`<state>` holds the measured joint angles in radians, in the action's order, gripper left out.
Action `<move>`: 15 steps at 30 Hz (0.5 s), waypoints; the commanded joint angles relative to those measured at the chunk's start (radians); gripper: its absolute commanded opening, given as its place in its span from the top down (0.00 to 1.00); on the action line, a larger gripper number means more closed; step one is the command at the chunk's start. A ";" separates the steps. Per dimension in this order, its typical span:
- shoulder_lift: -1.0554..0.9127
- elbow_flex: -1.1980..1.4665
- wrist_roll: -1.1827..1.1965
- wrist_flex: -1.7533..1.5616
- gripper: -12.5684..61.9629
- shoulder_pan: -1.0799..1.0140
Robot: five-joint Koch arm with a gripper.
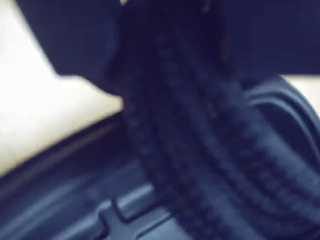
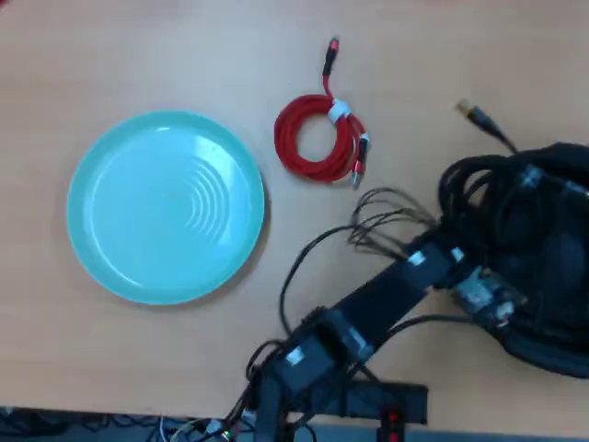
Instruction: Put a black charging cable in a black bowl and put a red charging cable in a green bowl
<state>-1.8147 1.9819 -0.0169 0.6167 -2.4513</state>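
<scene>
Bright red coiled charging cable with white tie (image 2: 319,138) lying on the bare wooden table (image 2: 414,55), between round pale turquoise-green dish (image 2: 166,206), empty, and matte black bowl (image 2: 543,345), robot arm (image 2: 386,295) reaching over that bowl, braided black cable coil (image 1: 200,150) hanging from the gripper (image 1: 170,35) over the bowl's stepped inside, jaws apparently closed on it.

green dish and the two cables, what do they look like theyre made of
The green bowl looks like glazed ceramic or glossy plastic: smooth sheen, moulded ripple rings. The red charging cable has a plain, faintly shiny red jacket, likely rubber or plastic; the weave cannot be told. The black charging cable seems braided fabric: the wrist view shows a knobbly woven texture, though blurred.
</scene>
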 commanded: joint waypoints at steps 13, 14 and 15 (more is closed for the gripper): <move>-0.057 -1.019 -0.026 0.345 0.91 -0.141; -0.087 -1.020 -0.028 0.348 0.91 -0.133; -0.107 -1.020 -0.031 0.353 0.91 -0.126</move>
<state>-1.8224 1.8254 -0.0353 0.9848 -2.5878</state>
